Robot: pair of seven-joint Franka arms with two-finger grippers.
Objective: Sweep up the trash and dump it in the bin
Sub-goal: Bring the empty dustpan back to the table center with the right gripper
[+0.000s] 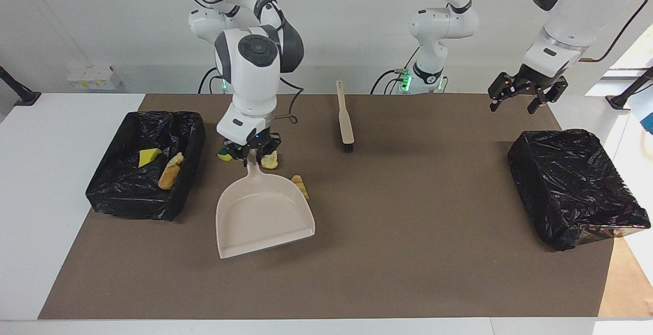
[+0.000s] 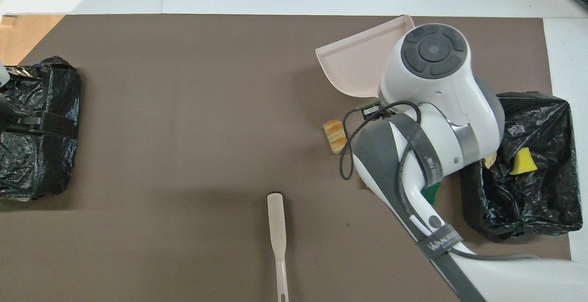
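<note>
Only readable text: "WANUKU"-ish lettering on grey strap [image 2: 440, 243] around right arm's link, lower right of overhead frame; letters uncertain. Nothing legible elsewhere.

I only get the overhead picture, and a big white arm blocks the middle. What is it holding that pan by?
Observer: The right gripper has its jaws shut on the handle of the beige dustpan.
Operator: Any rubbish hidden under that arm?
Observer: Yes, a pale bread-like chunk lies on the mat right beside the handle.
Operator: And the other arm?
Observer: It waits; the left gripper hangs with jaws open above the black-lined bin at its own end of the table.
</note>
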